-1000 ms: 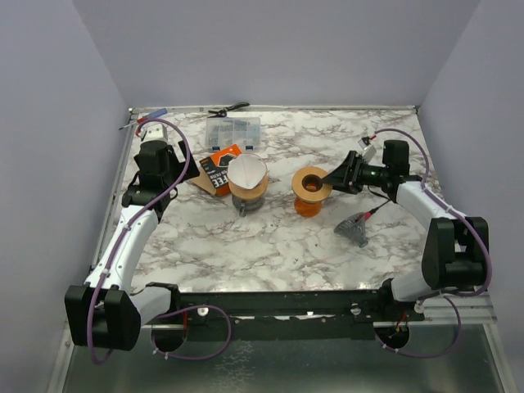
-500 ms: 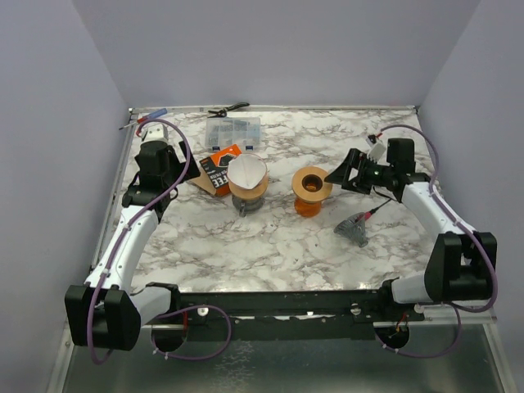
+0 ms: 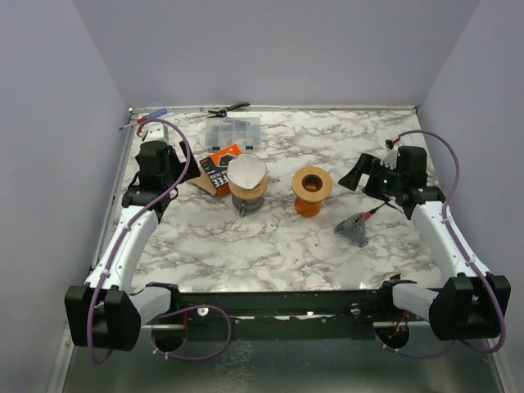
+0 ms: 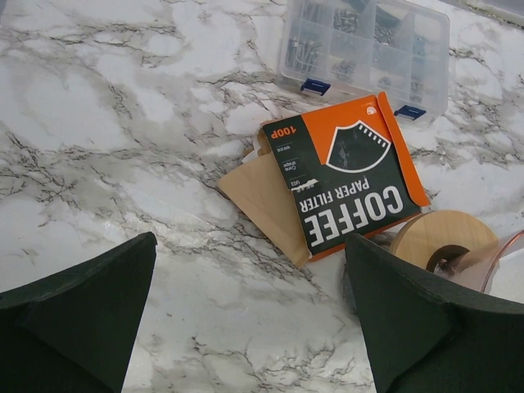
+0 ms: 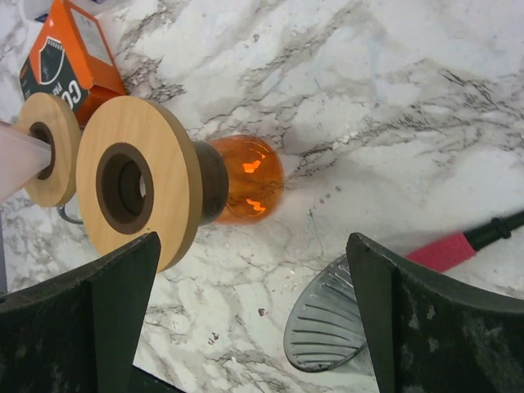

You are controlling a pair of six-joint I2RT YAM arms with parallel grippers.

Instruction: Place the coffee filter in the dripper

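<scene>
A white paper filter [image 3: 247, 171] sits as a cone in a dripper with a wooden collar [image 3: 247, 191]. A second dripper [image 3: 311, 190], orange glass with a wooden collar, stands to its right. It also shows in the right wrist view [image 5: 135, 188]. An orange and black coffee filter packet [image 3: 218, 168] lies left of them, with a brown filter [image 4: 266, 196] sticking out of it. My left gripper [image 3: 176, 174] is open and empty beside the packet [image 4: 352, 176]. My right gripper [image 3: 354, 173] is open and empty, apart from the orange dripper on its left.
A grey scoop [image 3: 354, 228] with a red handle lies in front of my right gripper and shows in the right wrist view [image 5: 327, 319]. A clear parts box [image 3: 233, 129], pliers [image 3: 228, 108] and a screwdriver [image 3: 147, 119] lie along the back edge.
My right gripper has drawn back to the right, away from the orange dripper. The left arm and the objects have not moved.
</scene>
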